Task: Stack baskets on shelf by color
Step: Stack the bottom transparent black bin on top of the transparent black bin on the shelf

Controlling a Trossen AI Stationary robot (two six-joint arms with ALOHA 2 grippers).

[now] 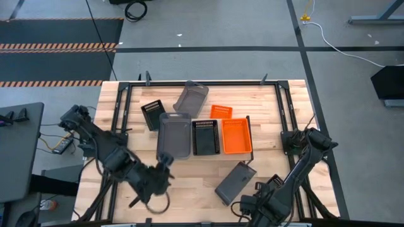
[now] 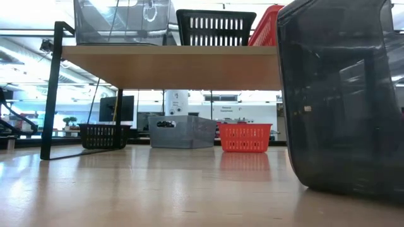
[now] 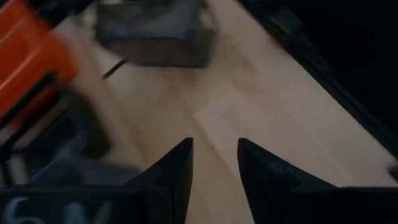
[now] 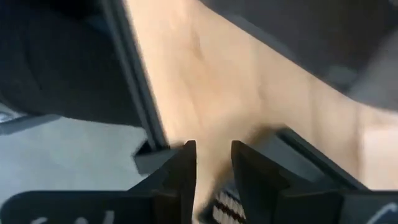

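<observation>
1. Presently, three baskets are seen set side by side on the shelf (image 1: pixel 247 120): a grey basket (image 1: pixel 173 135), a black basket (image 1: pixel 205 137) and an orange basket (image 1: pixel 237 136).
2. Five more are left on the table (image 1: pixel 278 107): a small black one (image 1: pixel 152 115), a grey one (image 1: pixel 190 96) and a small orange one (image 1: pixel 221 111) beyond the shelf, a loose grey basket (image 1: pixel 235 183) in front of it (tipped on its side, judging by the low view), and a black one at the front right.
3. The left gripper (image 3: pixel 214 163) is held above bare table near the shelf's front left corner; its fingers are spread with nothing between them.
4. The right gripper (image 4: pixel 213 163) is kept at the table's near edge, just beside the loose grey basket, fingers narrowly apart and empty.
5. The step in hand is judged to be the fetching of the next basket, probably the loose grey one.
6. A grip on its rim is called for, then a lift and a nesting into the grey basket already shelved.
</observation>
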